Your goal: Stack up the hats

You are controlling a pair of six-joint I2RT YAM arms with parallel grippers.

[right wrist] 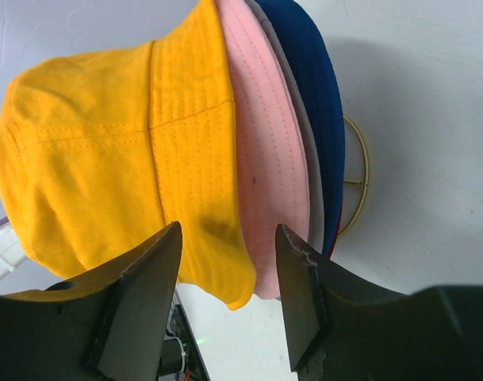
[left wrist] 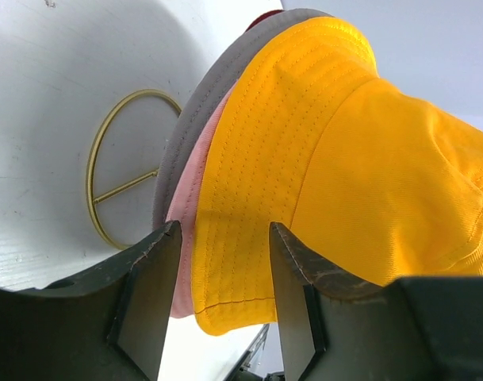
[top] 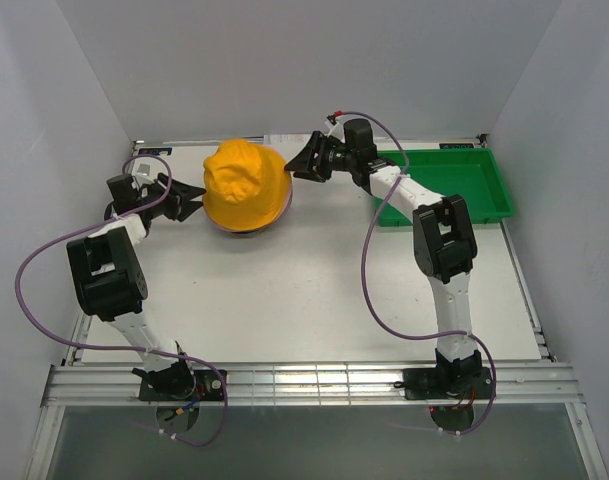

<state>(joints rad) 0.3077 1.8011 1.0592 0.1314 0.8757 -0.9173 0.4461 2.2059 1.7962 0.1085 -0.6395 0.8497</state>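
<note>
Left claw [left wrist: 225, 230], right claw [right wrist: 228, 228], both open, empty, yellow-orange hat [top: 242, 183] atop pink hat [right wrist: 265, 143], blue hat [right wrist: 316, 95]

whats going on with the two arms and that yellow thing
Two robot arms are stacking hats. The yellow hat tops a pile between them, with pink, grey and blue brims showing beneath. The left pincer and right pincer flank the pile, both open, astride its brims.
</note>
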